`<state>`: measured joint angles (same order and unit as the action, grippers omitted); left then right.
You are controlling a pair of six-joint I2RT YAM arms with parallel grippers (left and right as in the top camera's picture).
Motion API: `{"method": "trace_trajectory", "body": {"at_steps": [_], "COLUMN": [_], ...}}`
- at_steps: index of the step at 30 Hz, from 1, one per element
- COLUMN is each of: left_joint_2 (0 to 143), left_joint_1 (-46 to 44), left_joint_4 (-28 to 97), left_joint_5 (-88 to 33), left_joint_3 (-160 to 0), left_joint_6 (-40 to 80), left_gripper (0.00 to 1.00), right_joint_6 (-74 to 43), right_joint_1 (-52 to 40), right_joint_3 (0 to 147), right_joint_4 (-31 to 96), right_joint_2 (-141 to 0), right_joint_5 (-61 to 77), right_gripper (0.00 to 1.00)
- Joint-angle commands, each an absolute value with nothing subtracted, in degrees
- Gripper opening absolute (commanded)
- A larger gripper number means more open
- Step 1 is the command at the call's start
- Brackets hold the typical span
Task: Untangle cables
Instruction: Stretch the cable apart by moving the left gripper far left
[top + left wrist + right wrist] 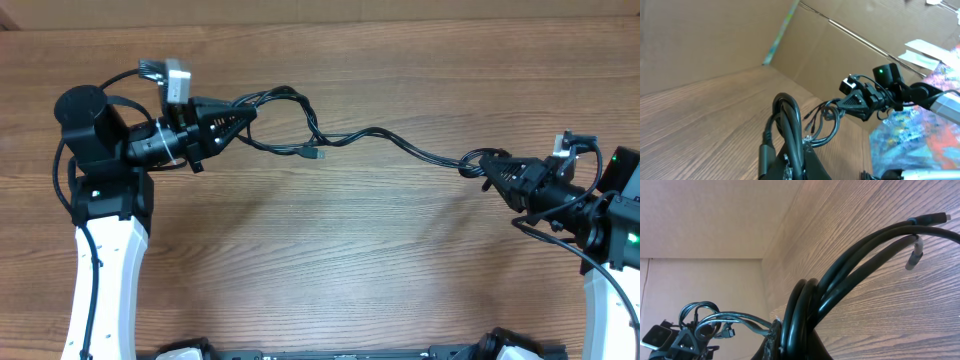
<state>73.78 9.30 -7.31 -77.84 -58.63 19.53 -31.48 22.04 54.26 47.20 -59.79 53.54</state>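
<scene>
Left gripper (240, 117): clenched on one end of the cables (380, 135), with black loops bulging out just past its tips. Right gripper (490, 168): also clamped, on the far end of the same bundle. No gap shows in either set of jaws.

Outward from the left gripper: the cords leave as several loose loops and cross one another near a hanging plug tip (313, 153). From there they run on as a tighter twisted strand to the right gripper. The bundle is strung between the two arms over the wooden desk (330, 270). Overhead does not show whether its middle touches the wood.

Key relation: the long axis of the bundle lies along the line between the grippers, left to right across the desk. The loose, crossed part sits nearer the left gripper, so the left arm is the closer one to it. Judgement: a parting pull would run along that axis and would likely bind at the crossing by the plug tip.

View differences:
- Left wrist: shows one loop arching up over its own fingers, thin plug ends dangling beyond it, and the right gripper (860, 102) opposite. Overhead flattens all of this.
- Right wrist: shows several cords lying side by side as they leave the gripper, with a grey plug tip (914, 257) hanging off one. The left gripper (687, 340) is small in the lower corner.
</scene>
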Motion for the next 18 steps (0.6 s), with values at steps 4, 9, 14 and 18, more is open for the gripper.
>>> {"method": "trace_trajectory", "body": {"at_steps": [4,9,14,18], "left_joint_2": [72.8,72.8,72.8,72.8], "left_joint_1": [12.1,13.4,16.5,19.4], "left_joint_4": [-7.5,-7.5,-7.4,-7.4], "left_joint_5": [-75.7,-75.6,-75.4,-75.4], "left_joint_3": [-59.9,-59.9,-59.9,-59.9], "left_joint_6": [18.5,15.8,15.2,15.2], "left_gripper": [0.04,0.04,0.04,0.04], "right_joint_6": [-31.0,-31.0,-31.0,-31.0], "right_joint_1": [22.9,22.9,22.9,22.9], "right_joint_3": [54.3,54.3,54.3,54.3], "right_joint_4": [47.0,47.0,47.0,47.0], "right_joint_2": [-59.9,-59.9,-59.9,-59.9], "right_joint_5": [51.0,51.0,51.0,51.0], "right_gripper": [0.04,0.04,0.04,0.04]}}
